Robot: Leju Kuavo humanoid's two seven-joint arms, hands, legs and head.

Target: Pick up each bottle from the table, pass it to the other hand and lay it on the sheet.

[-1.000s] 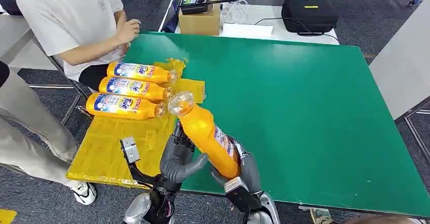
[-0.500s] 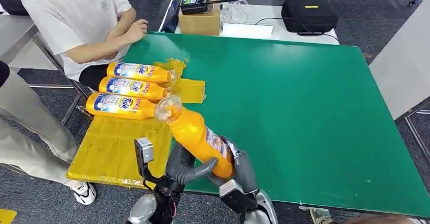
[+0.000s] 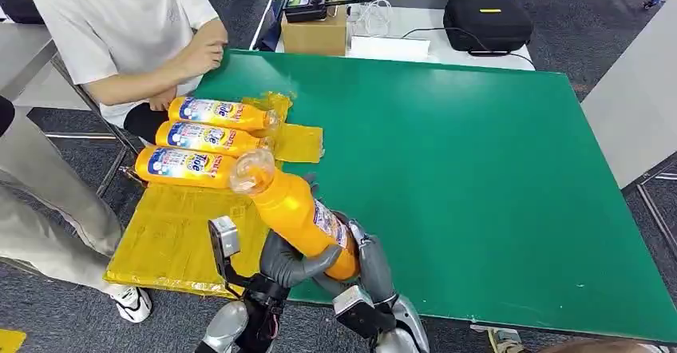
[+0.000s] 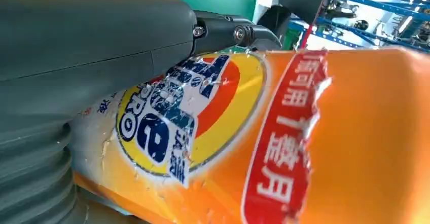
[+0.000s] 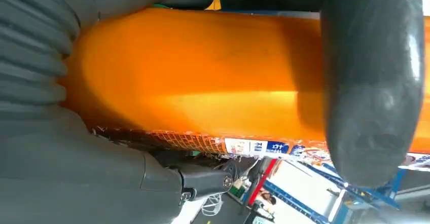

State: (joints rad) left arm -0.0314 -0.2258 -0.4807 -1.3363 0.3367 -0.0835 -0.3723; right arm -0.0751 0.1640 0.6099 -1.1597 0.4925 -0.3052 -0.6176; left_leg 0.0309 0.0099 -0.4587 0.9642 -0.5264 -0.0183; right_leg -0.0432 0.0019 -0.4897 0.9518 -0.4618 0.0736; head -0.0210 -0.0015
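Green covers the tabletop (image 3: 479, 169), and a yellow sheet (image 3: 176, 233) lies over its near-left corner, at about 9 o'clock from the table's middle. Three orange bottles (image 3: 203, 139) lie side by side on the sheet's far part, caps toward 3 o'clock. Near the front edge, at about 7 o'clock, both robot hands grasp a fourth orange bottle (image 3: 297, 213) held above the surface, tilted with its clear cap toward 11 o'clock, close to the nearest lying bottle. The left robot hand (image 3: 289, 261) wraps its thumb across the bottle's lower body from the 9 o'clock side; the right robot hand (image 3: 363, 257) cups the base from the 3 o'clock side. In the left wrist view the bottle's torn blue, yellow and red label sits just beyond the thumb; in the right wrist view a dark finger crosses the orange body. A seated person in a white shirt (image 3: 120, 25) is at 10 o'clock. Beyond the far edge stand a cardboard box (image 3: 315, 33) and a black case (image 3: 487, 21).
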